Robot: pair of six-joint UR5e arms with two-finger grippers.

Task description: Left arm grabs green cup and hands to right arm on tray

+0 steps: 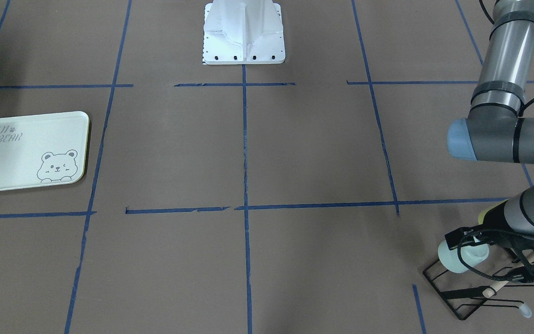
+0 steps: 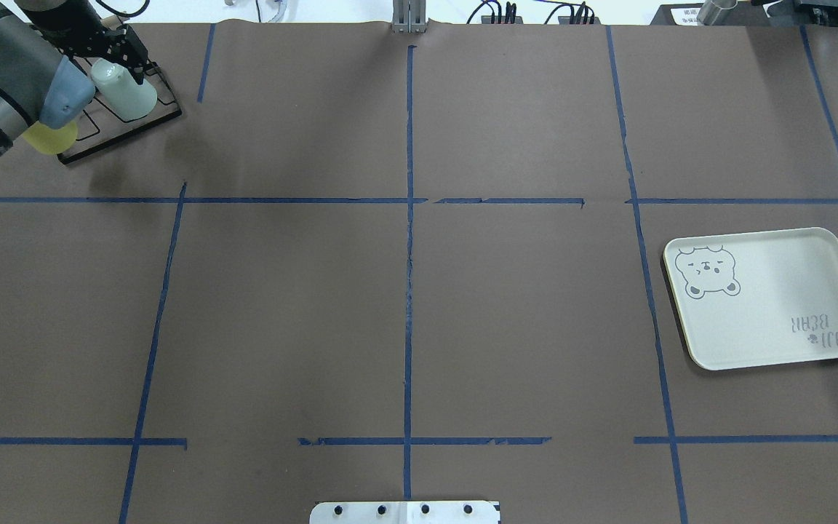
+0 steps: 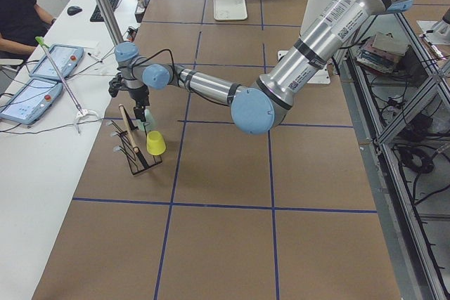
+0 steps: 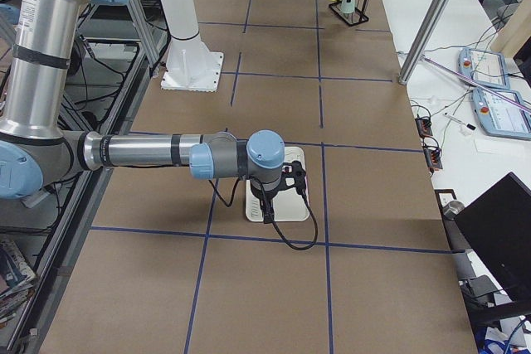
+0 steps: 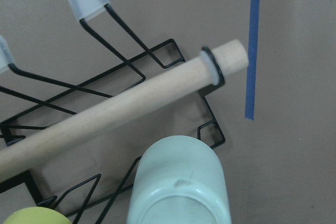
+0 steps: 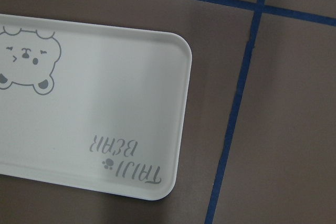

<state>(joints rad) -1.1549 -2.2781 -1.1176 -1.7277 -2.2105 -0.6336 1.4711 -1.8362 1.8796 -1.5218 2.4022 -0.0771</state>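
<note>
Two cups sit upside down and tilted on the black wire rack [image 1: 461,293]: the green cup [image 1: 461,257] and, just beside it, a yellow cup [image 2: 52,137]. A wooden rod [image 5: 121,108] runs along the rack's top. The left gripper [image 1: 467,242] is down at the rack, right at the green cup's base, though I cannot tell whether its fingers grip it. Well apart from the rack, at the table's other end, lies the tray [image 2: 753,320]. The right gripper [image 4: 267,205] hangs over it, and I cannot tell how wide its fingers are.
</note>
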